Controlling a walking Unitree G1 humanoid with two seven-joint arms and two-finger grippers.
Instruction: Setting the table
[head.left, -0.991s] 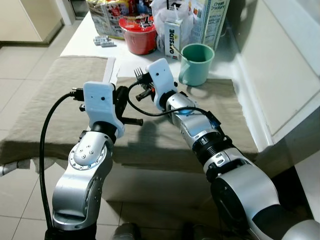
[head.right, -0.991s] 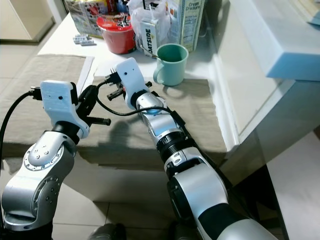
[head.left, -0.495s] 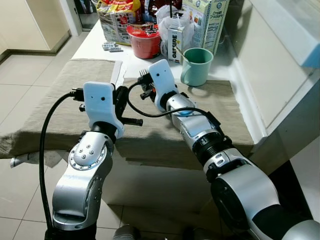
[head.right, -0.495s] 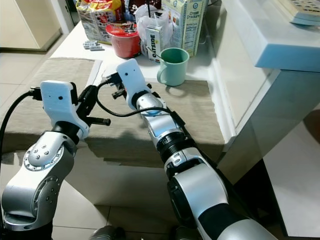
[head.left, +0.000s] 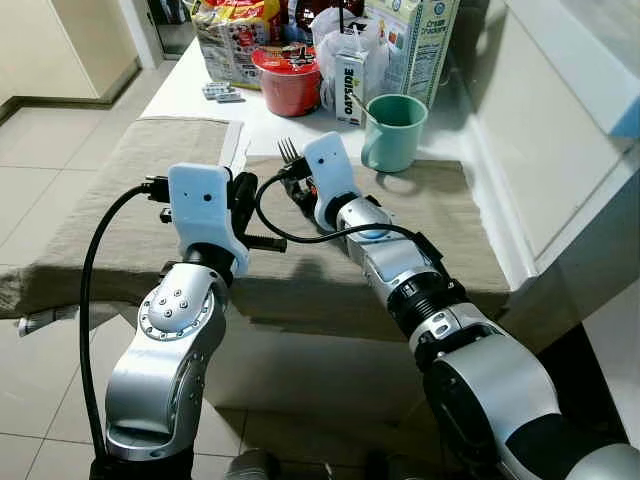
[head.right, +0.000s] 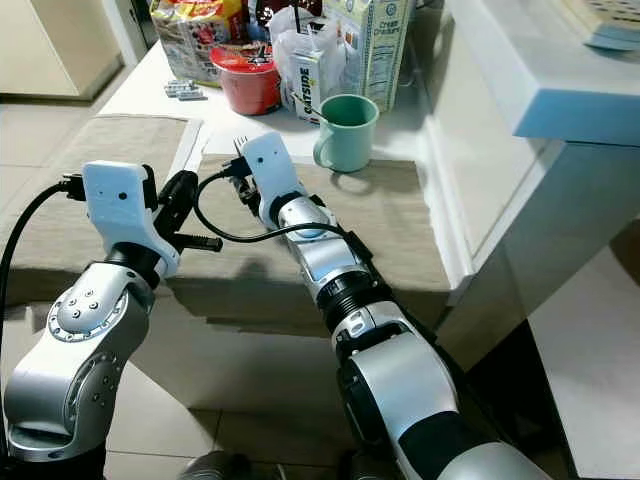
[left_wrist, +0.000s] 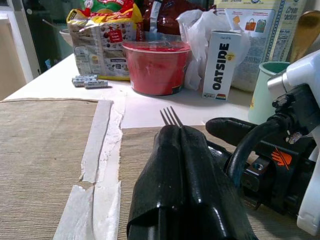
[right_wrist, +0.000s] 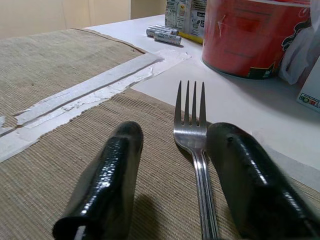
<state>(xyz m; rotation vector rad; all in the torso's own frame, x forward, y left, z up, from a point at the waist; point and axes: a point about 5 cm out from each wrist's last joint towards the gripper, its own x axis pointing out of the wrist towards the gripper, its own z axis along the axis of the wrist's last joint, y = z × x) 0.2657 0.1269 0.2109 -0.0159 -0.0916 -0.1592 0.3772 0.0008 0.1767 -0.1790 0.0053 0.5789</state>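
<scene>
My two silver arms show round screw heads at the joints, white wrist housings, looping black cables and glossy black fingers (right_wrist: 107, 180).

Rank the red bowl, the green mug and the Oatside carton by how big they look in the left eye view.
1. Red bowl and green mug: look alike, so unranked; the bowl stands farther back.
2. Oatside carton: smallest, partly hidden.

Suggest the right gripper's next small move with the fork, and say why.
Probably lift the right gripper clear. Its fingers are open, and the fork appears to lie on the mat between them, leaning near one finger, so it seems already placed.
</scene>
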